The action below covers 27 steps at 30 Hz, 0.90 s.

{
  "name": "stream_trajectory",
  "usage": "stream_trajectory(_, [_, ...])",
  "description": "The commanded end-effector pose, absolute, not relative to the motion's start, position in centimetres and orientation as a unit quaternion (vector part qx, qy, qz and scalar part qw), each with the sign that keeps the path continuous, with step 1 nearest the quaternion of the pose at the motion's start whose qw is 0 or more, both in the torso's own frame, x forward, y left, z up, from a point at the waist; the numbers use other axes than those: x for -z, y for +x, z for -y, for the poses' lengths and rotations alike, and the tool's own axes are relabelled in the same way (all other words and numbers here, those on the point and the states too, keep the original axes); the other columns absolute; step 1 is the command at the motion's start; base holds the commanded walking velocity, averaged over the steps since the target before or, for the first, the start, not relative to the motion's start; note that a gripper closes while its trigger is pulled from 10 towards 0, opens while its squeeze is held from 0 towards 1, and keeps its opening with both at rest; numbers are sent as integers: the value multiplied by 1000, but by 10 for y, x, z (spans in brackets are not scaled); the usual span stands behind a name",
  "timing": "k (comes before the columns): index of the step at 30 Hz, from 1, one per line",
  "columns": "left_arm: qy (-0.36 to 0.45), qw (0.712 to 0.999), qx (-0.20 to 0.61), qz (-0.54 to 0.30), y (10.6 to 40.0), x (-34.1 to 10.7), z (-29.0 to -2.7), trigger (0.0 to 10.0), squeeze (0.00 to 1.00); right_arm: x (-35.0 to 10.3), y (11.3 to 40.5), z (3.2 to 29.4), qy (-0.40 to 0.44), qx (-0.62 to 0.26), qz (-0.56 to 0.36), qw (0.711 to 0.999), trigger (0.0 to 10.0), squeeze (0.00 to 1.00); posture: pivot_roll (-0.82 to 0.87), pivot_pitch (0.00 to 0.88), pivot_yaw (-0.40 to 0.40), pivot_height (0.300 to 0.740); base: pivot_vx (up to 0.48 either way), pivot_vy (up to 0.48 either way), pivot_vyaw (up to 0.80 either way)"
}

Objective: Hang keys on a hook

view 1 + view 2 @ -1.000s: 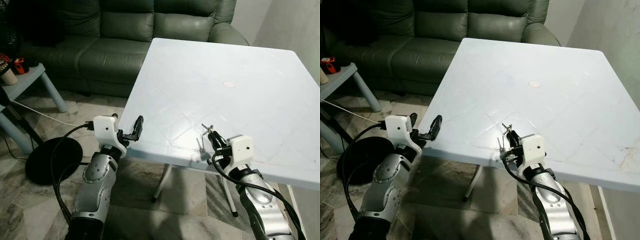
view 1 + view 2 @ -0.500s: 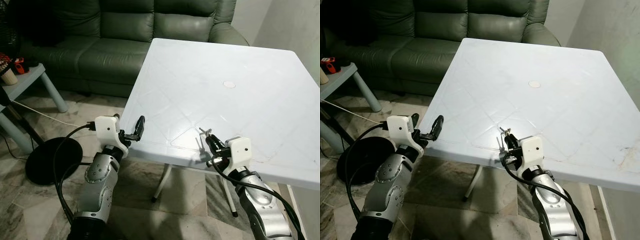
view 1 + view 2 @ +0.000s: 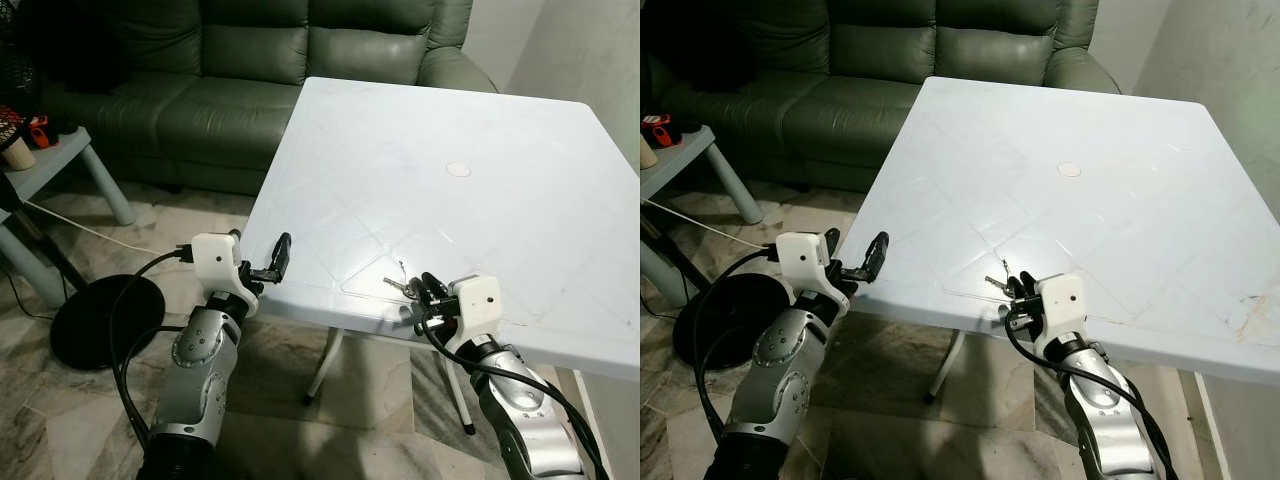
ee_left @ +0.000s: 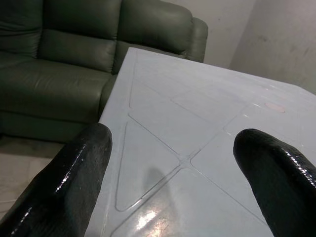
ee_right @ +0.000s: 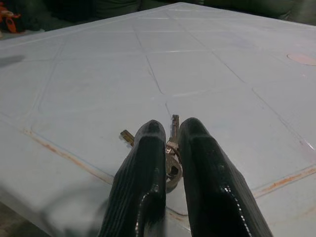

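A small bunch of metal keys [image 3: 397,287] lies at the two slightly open black fingers of my right gripper [image 3: 418,291], near the near edge of the white plastic table [image 3: 450,120]. In the right wrist view the keys [image 5: 172,148] poke out between the tips of the right gripper [image 5: 170,129], on the tabletop. My left gripper [image 3: 262,262] is open and holds nothing, level with the table's near left corner. The left wrist view looks between its spread fingers [image 4: 74,168] across the tabletop.
A dark green leather sofa [image 3: 230,70] stands behind the table. A low grey side table [image 3: 50,165] with small items stands at the far left, above a black round base [image 3: 95,320] and a white cable [image 3: 85,230] on the marble floor. A pale wall [image 3: 600,50] borders the right.
The right gripper has dipped and drawn back slightly toward the table edge. The keys, which stood up from its tips, now lie on the tabletop. The left arm has barely moved.
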<state>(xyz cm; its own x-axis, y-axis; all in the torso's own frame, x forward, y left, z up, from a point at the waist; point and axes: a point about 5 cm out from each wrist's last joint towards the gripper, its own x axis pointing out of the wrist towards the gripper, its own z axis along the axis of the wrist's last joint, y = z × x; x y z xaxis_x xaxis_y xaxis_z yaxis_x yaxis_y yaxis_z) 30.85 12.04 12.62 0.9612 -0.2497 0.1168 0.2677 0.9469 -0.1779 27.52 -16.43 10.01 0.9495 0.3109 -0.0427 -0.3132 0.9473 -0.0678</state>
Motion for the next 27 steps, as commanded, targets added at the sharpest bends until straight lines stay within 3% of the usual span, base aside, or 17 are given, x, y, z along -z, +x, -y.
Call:
stream_trajectory(1, [-96,985,136,49,310,-127,-119,10000,0,-102,275,164,-36,-154,-16,987,10000,0,-60,55,-33,732,0,0,0])
stream_trajectory(2, [-96,985,136,49,310,-127,-119,10000,0,-103,274,162,-31,-152,-16,988,10000,0,-59,55,-33,732,0,0,0])
stream_trajectory(3, [-96,985,137,49,310,-128,-118,10000,0,-103,274,159,-13,-161,-15,987,10000,600,-59,55,-33,732,0,0,0])
stream_trajectory(4, [-97,985,137,49,310,-128,-118,10000,0,-104,274,159,-13,-162,-12,987,10000,980,-59,57,-33,732,0,0,0])
stream_trajectory(5, [-97,985,137,50,310,-128,-118,10000,0,-104,274,159,-22,-156,-9,987,10000,1000,-59,57,-33,732,0,0,0])
stream_trajectory(13, [-99,985,134,50,311,-129,-119,10000,0,-105,279,161,-52,-109,-25,992,10000,1000,-56,67,-36,732,0,0,0])
stream_trajectory(14, [-99,985,133,51,311,-129,-120,10000,0,-103,281,160,-56,-107,-37,992,10000,0,-56,67,-36,732,0,0,0])
stream_trajectory(27, [-101,986,124,52,310,-129,-123,10000,0,-98,286,152,-66,-77,-79,992,10000,0,-47,85,-41,732,0,0,0])
